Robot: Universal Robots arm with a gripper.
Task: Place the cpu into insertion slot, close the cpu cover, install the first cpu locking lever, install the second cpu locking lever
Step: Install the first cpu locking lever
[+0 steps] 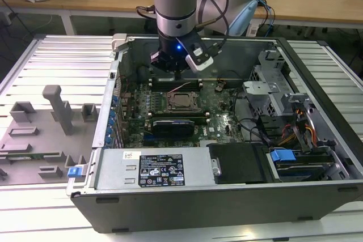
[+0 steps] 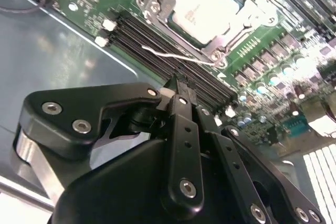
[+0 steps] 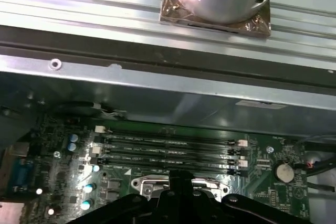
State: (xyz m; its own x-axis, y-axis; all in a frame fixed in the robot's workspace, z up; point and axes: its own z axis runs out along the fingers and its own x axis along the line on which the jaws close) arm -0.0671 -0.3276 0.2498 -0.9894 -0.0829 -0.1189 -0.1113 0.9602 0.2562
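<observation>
The cpu (image 2: 202, 8), a pale metal square, lies in the insertion slot (image 1: 182, 102) on the green board. The cpu cover (image 2: 160, 4) lies flat around it as a silvery frame. A thin wire locking lever (image 2: 178, 56) sticks out from the slot's corner over the black memory slots (image 3: 168, 150). My gripper (image 1: 178, 76) hangs just above those memory slots, beside the insertion slot on its far side in the exterior view. Its black fingers (image 2: 181, 108) are shut together with nothing between them. In the first wrist view the gripper (image 3: 178, 179) is just over the slot's metal rim (image 3: 149, 184).
The board sits inside an open computer case (image 1: 317, 72) with tall metal walls. A drive cage (image 1: 272, 92) and cables stand at the exterior view's right, a power supply (image 1: 153, 168) at the front. Grey fixtures (image 1: 57, 111) stand on the table at the left.
</observation>
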